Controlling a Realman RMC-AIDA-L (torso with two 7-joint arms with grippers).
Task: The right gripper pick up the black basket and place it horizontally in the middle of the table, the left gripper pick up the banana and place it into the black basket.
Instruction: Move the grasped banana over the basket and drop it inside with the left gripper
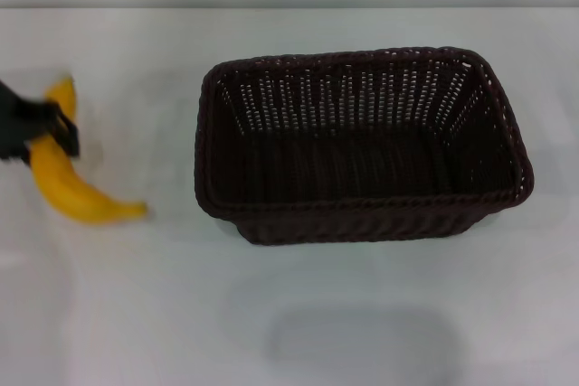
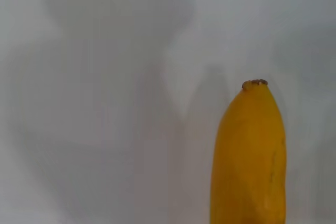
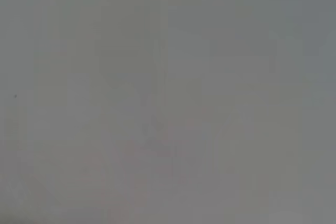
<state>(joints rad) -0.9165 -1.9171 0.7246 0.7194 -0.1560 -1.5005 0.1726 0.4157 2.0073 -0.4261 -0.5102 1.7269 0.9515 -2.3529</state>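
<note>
The black basket (image 1: 362, 209) stands lengthwise across the middle of the white table (image 1: 163, 314), open side up and empty. The yellow banana (image 1: 74, 198) is at the far left of the head view. My left gripper (image 1: 47, 133) comes in from the left edge and is closing across the banana's upper half. The banana and gripper look blurred. The left wrist view shows the banana's end (image 2: 249, 156) over the bare table, with a shadow beneath it. My right gripper is out of view; its wrist view shows only a plain grey surface.
The table's far edge (image 1: 289, 8) meets a pale wall at the back. A faint rectangular shadow (image 1: 362, 345) lies on the table in front of the basket.
</note>
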